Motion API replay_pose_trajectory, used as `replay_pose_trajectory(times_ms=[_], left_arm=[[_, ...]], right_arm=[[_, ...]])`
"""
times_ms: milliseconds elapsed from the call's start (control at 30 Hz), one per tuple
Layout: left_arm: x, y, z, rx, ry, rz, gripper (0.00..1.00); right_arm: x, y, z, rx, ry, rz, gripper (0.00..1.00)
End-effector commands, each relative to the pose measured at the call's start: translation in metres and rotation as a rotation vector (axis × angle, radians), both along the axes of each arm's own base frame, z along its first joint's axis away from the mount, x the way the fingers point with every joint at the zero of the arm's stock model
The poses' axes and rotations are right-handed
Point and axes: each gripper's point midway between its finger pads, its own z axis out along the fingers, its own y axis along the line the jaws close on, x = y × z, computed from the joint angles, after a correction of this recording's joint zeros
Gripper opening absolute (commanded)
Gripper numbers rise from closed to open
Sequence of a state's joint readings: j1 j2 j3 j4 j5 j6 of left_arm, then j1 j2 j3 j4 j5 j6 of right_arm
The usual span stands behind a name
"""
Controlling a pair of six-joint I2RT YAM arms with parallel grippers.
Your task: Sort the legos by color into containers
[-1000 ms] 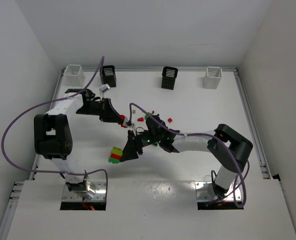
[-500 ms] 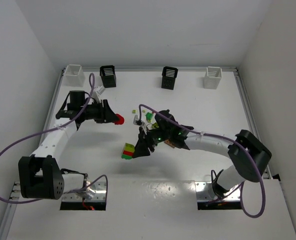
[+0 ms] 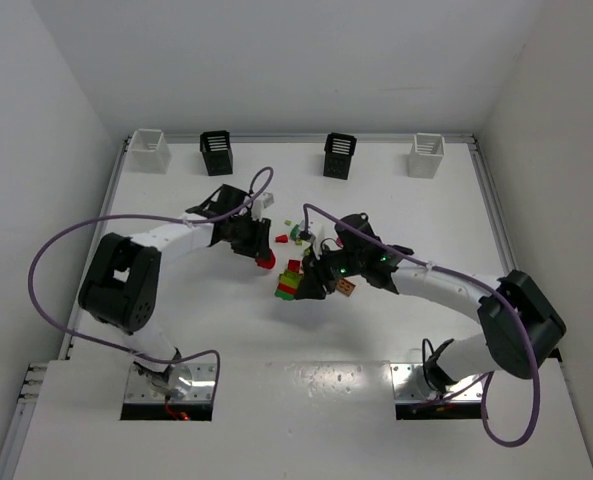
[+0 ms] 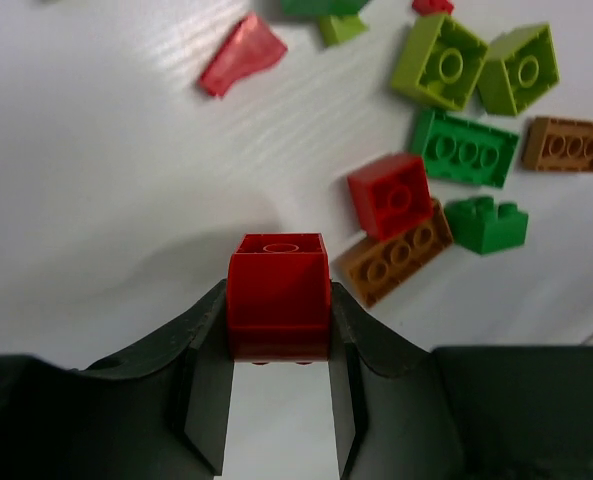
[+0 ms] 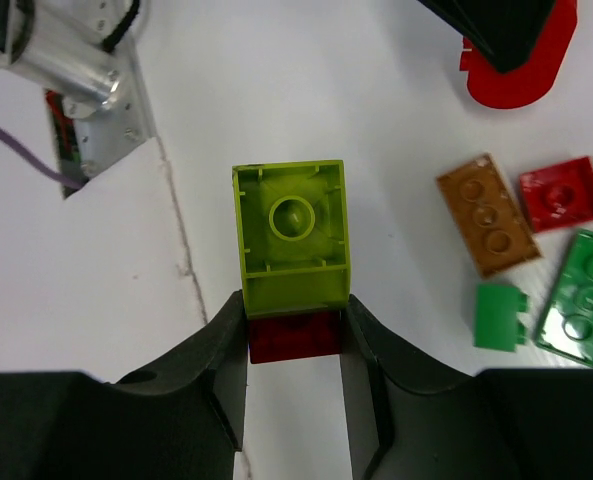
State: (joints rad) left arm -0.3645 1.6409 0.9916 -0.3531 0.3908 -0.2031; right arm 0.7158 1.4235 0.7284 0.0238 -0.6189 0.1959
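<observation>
left gripper (image 4: 278, 325) clamped red brick (image 4: 277, 280) | right gripper (image 5: 294, 325) clamped lime-and-red stack (image 5: 293, 235) | both hung over the middle of the desk (image 3: 426, 215) | plastic looked light, rigid, slick (pinch flat sidewalls, not studs)

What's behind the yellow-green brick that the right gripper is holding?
A dark red brick, sitting between the right gripper's fingers. Only one face of it shows; the yellow-green brick and the fingers cover the rest, so how the two join is hidden.
</observation>
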Motion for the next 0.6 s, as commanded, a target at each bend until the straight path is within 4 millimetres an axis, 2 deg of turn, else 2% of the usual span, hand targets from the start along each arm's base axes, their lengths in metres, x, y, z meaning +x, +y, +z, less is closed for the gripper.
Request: replay_pose_trajectory(times_ms=[0, 100, 167, 233, 267, 333, 367, 400, 433, 467, 567], left_arm=[[0.032, -0.007, 0.005, 0.041, -0.08, 0.02, 0.23], [0.03, -0.014, 0.004, 0.011, -0.059, -0.004, 0.31], [0.02, -0.028, 0.014, -0.077, -0.053, -0.062, 0.47], [0.012, -0.035, 0.024, -0.139, -0.071, -0.101, 0.7], [-0.003, -0.038, 0.023, -0.181, -0.046, -0.135, 0.88], [-0.013, -0.042, 0.044, -0.238, -0.104, -0.179, 0.92], [-0.028, -0.043, 0.043, -0.273, -0.091, -0.208, 0.92], [-0.034, -0.044, 0.062, -0.311, -0.147, -0.232, 0.92], [-0.04, -0.046, 0.071, -0.343, -0.169, -0.247, 0.92], [-0.048, -0.048, 0.077, -0.392, -0.194, -0.267, 0.92], [-0.057, -0.057, 0.106, -0.474, -0.287, -0.328, 0.87]], right_arm=[[0.013, -0.012, 0.008, -0.018, -0.078, -0.046, 0.0], [0.021, -0.02, 0.007, -0.038, -0.086, -0.079, 0.0], [0.024, -0.023, 0.007, -0.038, -0.086, -0.091, 0.0], [0.021, -0.026, 0.003, -0.035, -0.068, -0.085, 0.0], [0.022, -0.027, 0.002, -0.027, -0.064, -0.084, 0.0], [0.019, -0.027, 0.002, -0.012, -0.053, -0.071, 0.0], [0.016, -0.028, -0.001, -0.013, -0.052, -0.056, 0.0], [0.014, -0.028, 0.0, -0.007, -0.047, -0.047, 0.0], [0.017, -0.03, 0.0, -0.005, -0.077, -0.03, 0.0], [0.009, -0.032, -0.001, -0.003, -0.075, 0.007, 0.0], [-0.003, -0.033, -0.002, 0.001, -0.103, 0.111, 0.0]])
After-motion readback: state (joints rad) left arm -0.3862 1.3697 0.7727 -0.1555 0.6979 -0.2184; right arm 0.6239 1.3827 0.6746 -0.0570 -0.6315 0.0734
